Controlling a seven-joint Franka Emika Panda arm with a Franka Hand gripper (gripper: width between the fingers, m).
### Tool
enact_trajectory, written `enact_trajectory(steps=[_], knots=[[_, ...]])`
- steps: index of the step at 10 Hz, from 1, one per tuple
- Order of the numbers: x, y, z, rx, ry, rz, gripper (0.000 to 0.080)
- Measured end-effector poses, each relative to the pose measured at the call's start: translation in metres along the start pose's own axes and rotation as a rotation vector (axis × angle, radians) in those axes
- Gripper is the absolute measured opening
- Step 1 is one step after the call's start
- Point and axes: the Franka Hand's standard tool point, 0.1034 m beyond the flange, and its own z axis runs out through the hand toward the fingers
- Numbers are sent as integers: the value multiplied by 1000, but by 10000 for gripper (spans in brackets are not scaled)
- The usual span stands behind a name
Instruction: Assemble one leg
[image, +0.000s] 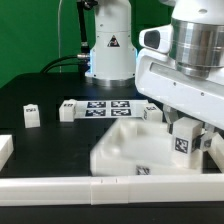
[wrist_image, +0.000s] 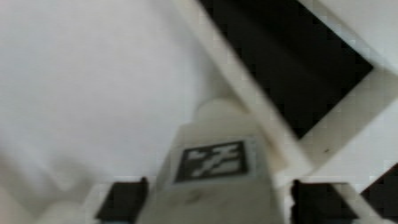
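Note:
My gripper (image: 186, 128) is opening around a small white leg (image: 183, 146) with a black-and-white tag, upright over the near right corner of the large white tray (image: 118, 150). In the wrist view the leg (wrist_image: 214, 160) sits between my two dark fingers (wrist_image: 125, 200), with the gripper (wrist_image: 221, 204) around it. The tray's floor (wrist_image: 89, 100) and its raised rim lie below. I cannot tell whether the leg touches the tray. Three other legs stand on the black table: one (image: 31, 115) at the exterior view's left, one (image: 68, 110) beside the marker board, one (image: 152, 112) behind the tray.
The marker board (image: 110, 107) lies flat behind the tray. A long white bar (image: 60, 186) runs along the front edge, and another white bar end (image: 5, 150) shows at the left edge. The robot base (image: 110, 45) stands at the back.

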Motion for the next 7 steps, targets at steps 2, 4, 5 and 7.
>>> enact_trajectory(steps=[2, 4, 5, 7], knots=[[0, 0, 0, 0, 0, -3, 528], [0, 0, 0, -1, 0, -3, 642], [0, 0, 1, -1, 0, -3, 642], [0, 0, 1, -1, 0, -3, 648]])
